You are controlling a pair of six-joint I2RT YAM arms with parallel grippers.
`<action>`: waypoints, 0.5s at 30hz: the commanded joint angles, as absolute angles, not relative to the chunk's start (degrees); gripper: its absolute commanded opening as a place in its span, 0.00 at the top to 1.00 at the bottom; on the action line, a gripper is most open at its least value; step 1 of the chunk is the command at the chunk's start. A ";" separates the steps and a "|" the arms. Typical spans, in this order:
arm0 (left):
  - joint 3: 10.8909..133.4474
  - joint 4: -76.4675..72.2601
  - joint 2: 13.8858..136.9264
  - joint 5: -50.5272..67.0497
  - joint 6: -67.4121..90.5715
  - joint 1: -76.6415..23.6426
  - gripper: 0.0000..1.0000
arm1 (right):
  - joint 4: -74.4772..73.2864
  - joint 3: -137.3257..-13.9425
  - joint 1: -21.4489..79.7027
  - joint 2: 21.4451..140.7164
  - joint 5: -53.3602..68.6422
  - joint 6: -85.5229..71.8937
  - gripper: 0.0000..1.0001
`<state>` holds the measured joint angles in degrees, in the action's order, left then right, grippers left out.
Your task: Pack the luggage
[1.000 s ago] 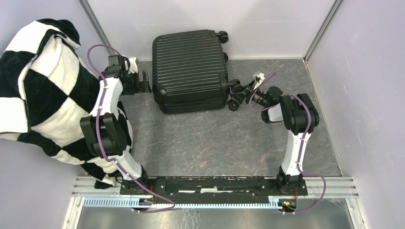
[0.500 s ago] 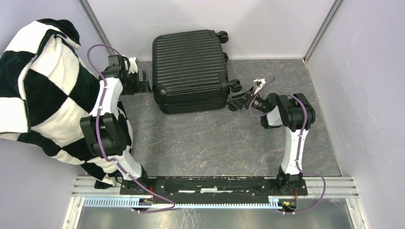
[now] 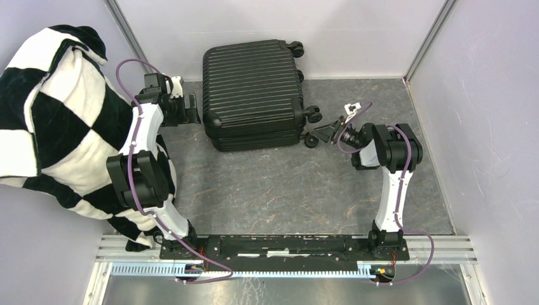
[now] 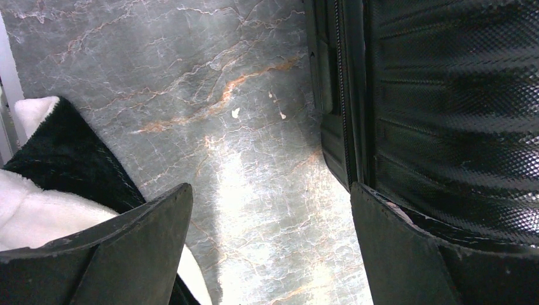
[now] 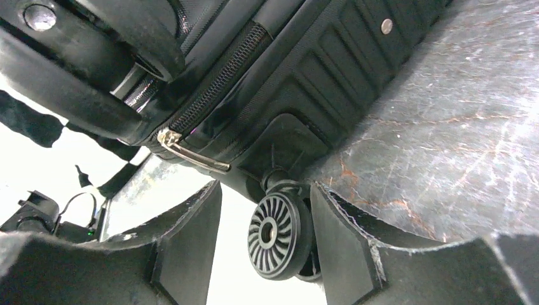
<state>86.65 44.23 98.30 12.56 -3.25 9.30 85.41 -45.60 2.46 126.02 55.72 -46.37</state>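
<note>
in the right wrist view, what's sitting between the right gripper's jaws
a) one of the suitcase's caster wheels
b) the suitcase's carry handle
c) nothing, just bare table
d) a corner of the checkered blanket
a: in the right wrist view, a caster wheel at the corner of the luggage stands between the jaws of the right gripper, with a gap showing on one side of it.

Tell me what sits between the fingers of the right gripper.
A caster wheel of the luggage stands between the fingers of the right gripper. The right wrist view shows it clearly.
</note>
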 commanded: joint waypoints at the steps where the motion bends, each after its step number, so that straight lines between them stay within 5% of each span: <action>1: 88.56 43.77 96.32 12.47 -1.49 9.64 0.00 | 112.24 -49.53 3.61 127.29 62.52 -50.08 0.40; 15: 90.12 44.56 97.03 12.29 -1.46 9.64 0.00 | 111.31 -51.13 5.65 128.13 64.04 -48.62 0.42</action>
